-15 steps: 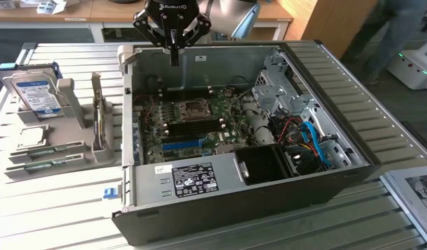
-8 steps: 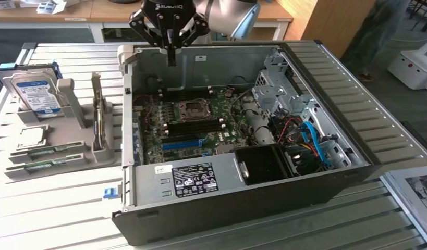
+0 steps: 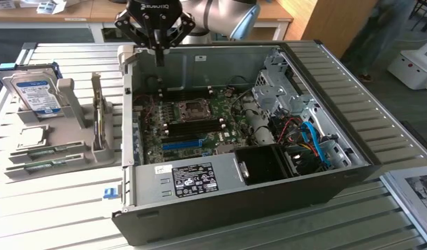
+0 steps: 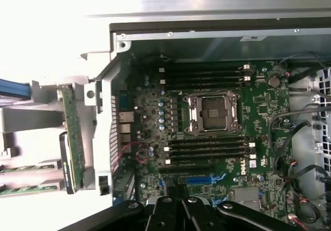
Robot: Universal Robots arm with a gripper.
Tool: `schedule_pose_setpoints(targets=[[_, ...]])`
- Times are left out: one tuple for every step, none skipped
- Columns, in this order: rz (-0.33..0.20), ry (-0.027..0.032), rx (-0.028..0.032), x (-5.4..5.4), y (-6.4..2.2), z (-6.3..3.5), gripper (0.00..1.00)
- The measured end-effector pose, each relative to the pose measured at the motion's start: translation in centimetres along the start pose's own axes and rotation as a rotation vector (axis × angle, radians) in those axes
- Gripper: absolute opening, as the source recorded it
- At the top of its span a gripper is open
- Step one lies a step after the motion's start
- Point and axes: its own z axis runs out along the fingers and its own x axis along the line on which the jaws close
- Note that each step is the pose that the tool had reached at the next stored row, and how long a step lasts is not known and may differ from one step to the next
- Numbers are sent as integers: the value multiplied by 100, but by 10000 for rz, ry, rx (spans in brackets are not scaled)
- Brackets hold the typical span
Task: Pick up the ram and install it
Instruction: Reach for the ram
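Note:
Two slim green ram sticks (image 3: 45,153) lie flat in slots at the front of a grey holder (image 3: 74,156), at the exterior view's left; the wrist view shows them too (image 4: 26,167). My gripper (image 3: 159,60) hangs above the back left corner of the open computer case (image 3: 234,208), well away from the sticks. Its fingers (image 4: 166,202) are closed together with nothing between them, over the motherboard (image 4: 258,107). The black memory slots (image 4: 207,148) beside the CPU socket (image 4: 213,112) stand unfilled.
The grey holder also carries a silver hard drive with a blue label (image 3: 34,94), a CPU (image 3: 29,136) and an upright green card (image 3: 97,117). A blue expansion slot (image 3: 180,144), cables (image 3: 310,140) and a power supply (image 3: 192,179) fill the case. A person stands at the far right (image 3: 380,31).

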Motion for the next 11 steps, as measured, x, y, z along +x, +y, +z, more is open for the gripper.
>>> schedule_pose_setpoints(targets=[[-1,1,0,27,-2,-1,10],[-1,2,1,53,-4,-2,10],[-1,1,0,78,-6,-2,10],[0,0,1,104,-8,-3,10],[0,0,0,129,-10,-3,10],[0,0,0,156,-11,-4,10],[0,1,1,185,-14,-5,10],[-1,1,1,213,-16,-6,10],[-1,0,0,242,-18,-6,10],[1,0,0,273,-20,-7,10],[1,0,0,305,-23,-8,10]])
